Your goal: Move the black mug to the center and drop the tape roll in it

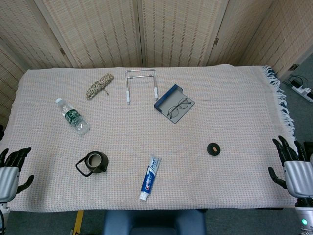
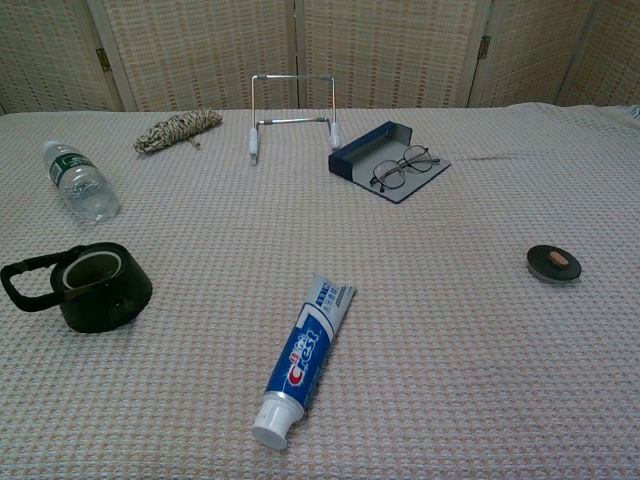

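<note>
The black mug (image 1: 95,162) stands upright at the front left of the table, its handle pointing left; the chest view shows the mug (image 2: 97,287) at the left edge. The small black tape roll (image 1: 213,149) lies flat at the front right, and the chest view has the roll (image 2: 553,263) at the right. My left hand (image 1: 11,169) hovers at the table's front left corner, fingers spread, holding nothing. My right hand (image 1: 292,164) hangs at the front right corner, fingers spread and empty. Neither hand shows in the chest view.
A toothpaste tube (image 1: 150,177) lies between mug and roll near the front edge. A water bottle (image 1: 72,116) lies at the left. Further back are a rope bundle (image 1: 100,85), a metal wire stand (image 1: 141,84) and glasses on a blue case (image 1: 175,104).
</note>
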You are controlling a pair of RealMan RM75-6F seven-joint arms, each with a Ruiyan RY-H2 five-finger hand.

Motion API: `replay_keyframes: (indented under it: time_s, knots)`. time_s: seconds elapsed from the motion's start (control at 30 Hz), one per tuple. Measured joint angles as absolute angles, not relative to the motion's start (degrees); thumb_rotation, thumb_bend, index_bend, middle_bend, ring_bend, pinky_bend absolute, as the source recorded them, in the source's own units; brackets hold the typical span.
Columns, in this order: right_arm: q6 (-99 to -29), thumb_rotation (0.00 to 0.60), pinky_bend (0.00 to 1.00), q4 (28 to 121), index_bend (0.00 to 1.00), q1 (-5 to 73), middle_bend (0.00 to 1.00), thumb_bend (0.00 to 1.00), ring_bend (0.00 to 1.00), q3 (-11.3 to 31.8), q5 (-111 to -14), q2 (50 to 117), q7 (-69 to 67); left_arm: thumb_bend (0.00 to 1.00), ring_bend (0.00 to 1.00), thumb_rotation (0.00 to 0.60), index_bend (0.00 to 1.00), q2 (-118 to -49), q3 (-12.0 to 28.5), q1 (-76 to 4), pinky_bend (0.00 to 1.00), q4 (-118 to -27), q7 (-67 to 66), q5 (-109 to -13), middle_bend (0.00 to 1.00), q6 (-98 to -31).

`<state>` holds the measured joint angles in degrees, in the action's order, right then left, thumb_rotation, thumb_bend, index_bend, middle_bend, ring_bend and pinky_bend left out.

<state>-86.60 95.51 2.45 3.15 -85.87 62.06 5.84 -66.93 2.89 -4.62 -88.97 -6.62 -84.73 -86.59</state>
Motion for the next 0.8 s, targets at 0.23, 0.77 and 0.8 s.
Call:
replay_keyframes:
  time_s: [0.23, 0.77, 0.8]
  knots:
    - [-86.8, 0.600, 0.03, 96.0, 0.00, 2.4, 0.07, 0.39, 0.22, 3.3, -85.9, 61.7, 5.8, 0.24, 0.15, 0.600, 0.11, -67.4, 3.0, -4.9, 0.05, -88.3, -6.7, -85.2, 0.11, -86.6]
    - [-87.8, 0.600, 0.04, 96.8, 0.00, 2.2, 0.07, 0.39, 0.23, 3.9, -86.3, 60.8, 5.5, 0.31, 0.21, 0.600, 0.18, -68.7, 2.2, -8.4, 0.12, -84.3, -2.9, -92.5, 0.18, -85.8]
    - [-88.0, 0.600, 0.04, 96.8, 0.00, 2.2, 0.07, 0.39, 0.23, 3.9, -86.4, 60.7, 5.5, 0.31, 0.21, 0.600, 0.18, -68.8, 2.0, -8.8, 0.12, -83.9, -2.7, -93.2, 0.18, -85.6]
